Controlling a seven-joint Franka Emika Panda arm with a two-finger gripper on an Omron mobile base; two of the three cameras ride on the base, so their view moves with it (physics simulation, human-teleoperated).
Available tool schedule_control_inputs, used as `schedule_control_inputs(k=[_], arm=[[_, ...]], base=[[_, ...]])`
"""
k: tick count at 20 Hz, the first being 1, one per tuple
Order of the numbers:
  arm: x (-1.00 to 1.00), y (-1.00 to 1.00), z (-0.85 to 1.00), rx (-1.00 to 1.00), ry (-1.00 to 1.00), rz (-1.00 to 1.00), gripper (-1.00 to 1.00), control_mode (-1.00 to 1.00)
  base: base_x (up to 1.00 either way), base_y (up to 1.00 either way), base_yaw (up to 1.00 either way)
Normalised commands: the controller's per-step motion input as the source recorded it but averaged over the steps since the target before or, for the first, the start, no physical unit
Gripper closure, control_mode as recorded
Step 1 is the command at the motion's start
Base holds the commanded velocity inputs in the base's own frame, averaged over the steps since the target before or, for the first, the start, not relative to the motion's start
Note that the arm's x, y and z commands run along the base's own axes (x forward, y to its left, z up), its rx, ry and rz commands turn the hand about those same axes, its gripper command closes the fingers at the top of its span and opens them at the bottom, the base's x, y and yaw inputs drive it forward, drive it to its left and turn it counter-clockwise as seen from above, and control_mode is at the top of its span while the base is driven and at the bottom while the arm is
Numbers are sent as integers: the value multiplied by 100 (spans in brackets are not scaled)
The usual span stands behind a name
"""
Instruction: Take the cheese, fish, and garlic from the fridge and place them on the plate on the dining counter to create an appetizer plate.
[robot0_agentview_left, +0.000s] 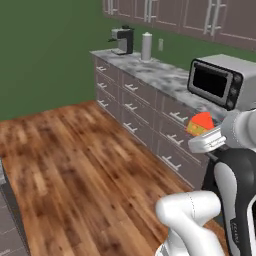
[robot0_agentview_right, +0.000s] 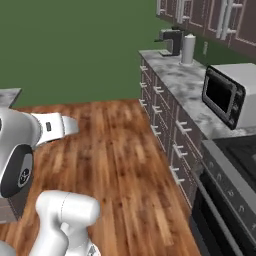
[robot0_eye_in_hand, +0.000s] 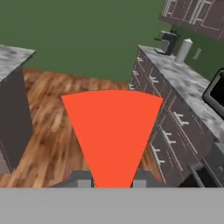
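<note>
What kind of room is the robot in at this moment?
Most likely a home kitchen: a marble counter over rows of drawers carries a coffee machine and a microwave-like oven, with wall cabinets above and a wooden floor.

One cheese (robot0_agentview_left: 200, 123) wedge, orange-red, up off the floor to the right. One marble counter (robot0_agentview_left: 160, 75) along the right wall. On it: one coffee machine (robot0_agentview_left: 122, 40) at the far end, one pale upright cylinder (robot0_agentview_left: 146, 46) just beside it, one microwave (robot0_agentview_left: 222, 81) nearer. One stove (robot0_agentview_right: 235, 175) at near right. One second marble-topped counter (robot0_eye_in_hand: 11, 57), a corner of it, at left. Drawer handles on the right counter too blurred to count.
</note>
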Motion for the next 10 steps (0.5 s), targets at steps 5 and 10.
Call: schedule_control_inputs(k=[5, 10], arm=[[0, 0, 0, 0, 0, 0, 100, 100], [0, 0, 0, 0, 0, 0, 100, 100]], base=[[100, 0, 40], [100, 0, 39]])
